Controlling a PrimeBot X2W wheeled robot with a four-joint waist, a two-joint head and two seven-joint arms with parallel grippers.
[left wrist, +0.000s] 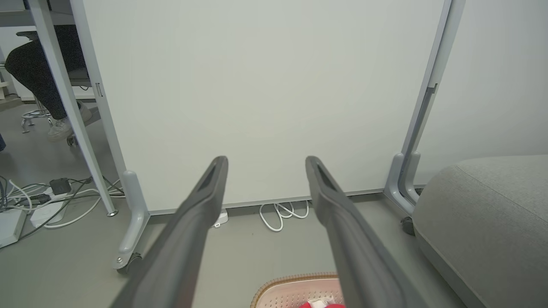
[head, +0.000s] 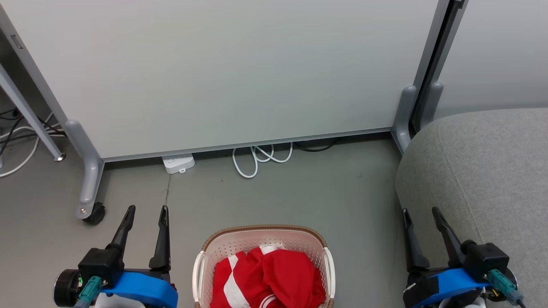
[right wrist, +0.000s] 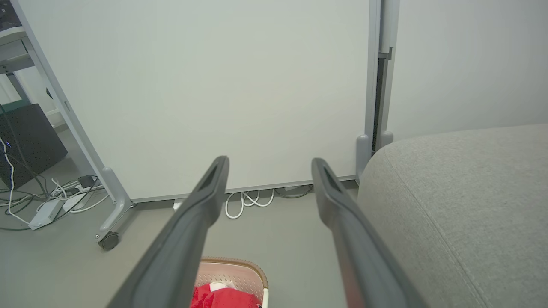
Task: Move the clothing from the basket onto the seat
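The red clothing (head: pixel 274 278) with white stripes lies bunched in the cream basket (head: pixel 265 233) with its brown rim, on the floor at the bottom centre of the head view. The grey seat (head: pixel 483 171) rises at the right. My left gripper (head: pixel 146 210) stands open to the left of the basket, nothing between its fingers. My right gripper (head: pixel 421 210) stands open between basket and seat, also empty. The left wrist view catches the basket rim (left wrist: pixel 295 280) and the seat (left wrist: pixel 492 214); the right wrist view catches the clothing (right wrist: pixel 222 297) and the seat (right wrist: pixel 462 201).
A white partition panel (head: pixel 222 72) on grey wheeled legs (head: pixel 87 179) stands behind the basket. A white power strip (head: pixel 178 163) and coiled white cable (head: pixel 257 158) lie at its foot. More cables (left wrist: pixel 43 201) lie at the far left, where a seated person's leg (left wrist: pixel 34 77) shows.
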